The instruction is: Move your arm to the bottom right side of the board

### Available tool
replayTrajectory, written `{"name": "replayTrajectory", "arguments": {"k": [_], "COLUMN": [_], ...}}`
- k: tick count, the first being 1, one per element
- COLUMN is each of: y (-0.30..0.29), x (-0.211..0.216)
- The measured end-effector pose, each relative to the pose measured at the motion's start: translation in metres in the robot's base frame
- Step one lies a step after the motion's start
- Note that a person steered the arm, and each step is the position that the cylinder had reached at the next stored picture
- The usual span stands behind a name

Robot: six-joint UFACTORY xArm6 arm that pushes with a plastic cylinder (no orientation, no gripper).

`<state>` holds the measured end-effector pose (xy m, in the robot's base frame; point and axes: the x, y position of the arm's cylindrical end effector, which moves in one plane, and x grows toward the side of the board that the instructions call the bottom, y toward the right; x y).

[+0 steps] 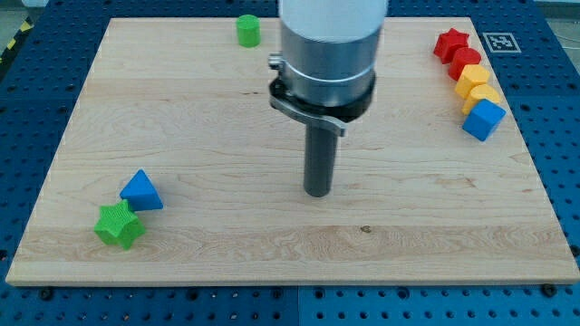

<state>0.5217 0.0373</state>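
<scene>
Board (435, 244): a pale wooden board on a blue perforated table (557, 136); its bottom right part, the place named in the task, is bare wood.
Green star block (119, 225): nearest to the view's bottom, in the bottom left part of the board.
Blue triangle block (142, 191): just above and to the right of the green star block; the two touch or almost touch, I cannot tell which.
My tip (318, 193): the lower end of the dark rod, standing on the board a little right of the centre. It is upright. There is no jaw or finger on it, so nothing is held or clamped.
Tip and the bottom right part: this part lies to the view's right and lower than my tip, well apart from it.
Tip and blocks: no block is near my tip; all are well apart from it.
Blue cube (483, 119): at the right edge, lowest in a row of five blocks.
Two yellow blocks (476, 86): just above the blue cube, touching each other; their shapes are not clear.
Red block (465, 62): above the yellow ones, shape unclear.
Red star block (450, 43): top of the row.
Green cylinder (248, 30): farthest, near the top edge, left of the arm's grey body (328, 45).
</scene>
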Motion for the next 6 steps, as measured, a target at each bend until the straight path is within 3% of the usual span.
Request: {"name": "replayTrajectory", "arguments": {"k": [6], "y": [0.229], "x": [0.005]}}
